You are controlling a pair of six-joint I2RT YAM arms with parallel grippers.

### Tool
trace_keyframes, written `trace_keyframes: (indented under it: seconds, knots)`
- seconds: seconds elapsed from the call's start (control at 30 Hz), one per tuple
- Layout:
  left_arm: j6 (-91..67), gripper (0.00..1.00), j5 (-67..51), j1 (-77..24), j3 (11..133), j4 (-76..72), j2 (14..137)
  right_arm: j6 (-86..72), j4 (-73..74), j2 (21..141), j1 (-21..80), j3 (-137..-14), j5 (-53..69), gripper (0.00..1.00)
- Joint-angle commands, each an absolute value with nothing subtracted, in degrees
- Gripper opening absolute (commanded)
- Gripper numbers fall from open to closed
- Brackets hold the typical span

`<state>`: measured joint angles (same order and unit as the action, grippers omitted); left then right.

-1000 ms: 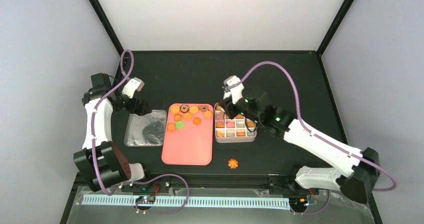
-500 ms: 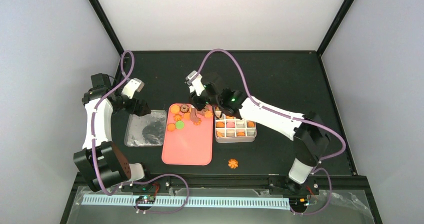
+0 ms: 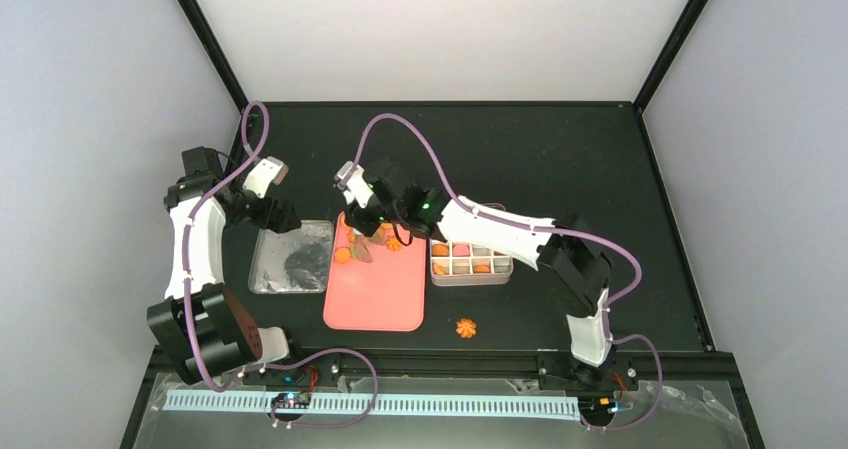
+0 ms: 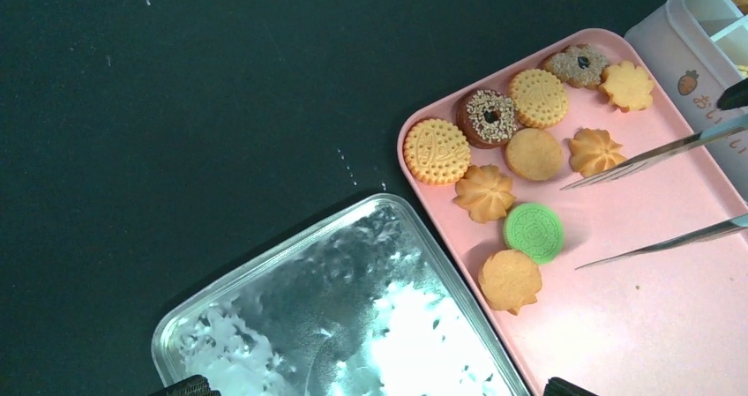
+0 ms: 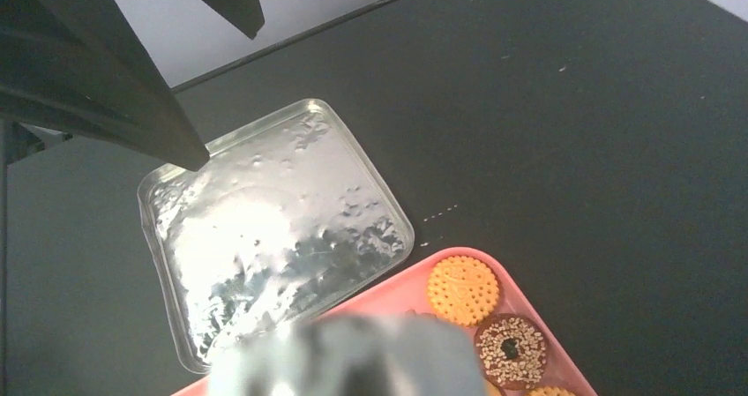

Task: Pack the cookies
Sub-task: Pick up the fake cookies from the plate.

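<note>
The right gripper point(image 4: 572, 226) is held open and empty, its thin metal tines spread — and the green cookie point(image 4: 533, 231), a flat embossed round, is found just ahead of the tips, in line between them. The other cookies point(image 4: 533, 153), golden swirls and ridged discs, are clustered beyond it on the pink tray point(image 4: 670, 325).

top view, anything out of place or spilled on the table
Yes. One orange flower-shaped cookie lies alone on the black table near its front edge, outside both the pink rectangular tray and the white gridded tin. The other loose cookies sit together at the tray's far end.
</note>
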<state>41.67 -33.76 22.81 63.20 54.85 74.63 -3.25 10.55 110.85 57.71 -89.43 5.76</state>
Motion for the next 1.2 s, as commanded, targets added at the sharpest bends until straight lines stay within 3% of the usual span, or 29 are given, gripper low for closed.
trace_keyframes:
  seconds: [0.0,0.77,1.17]
  knots:
    - [42.4,0.99,-33.5,23.1,63.9,55.6,74.2,-2.9,8.6,112.6,58.1,-92.5,7.0,0.4]
    - [42.4,0.99,-33.3,23.1,63.3,54.8,74.8,-3.3,3.2,116.5,58.8,-92.4,5.4,0.38]
    - [42.4,0.99,-33.5,23.1,63.3,54.8,75.0,-3.2,2.0,113.3,59.2,-85.0,5.0,0.4]
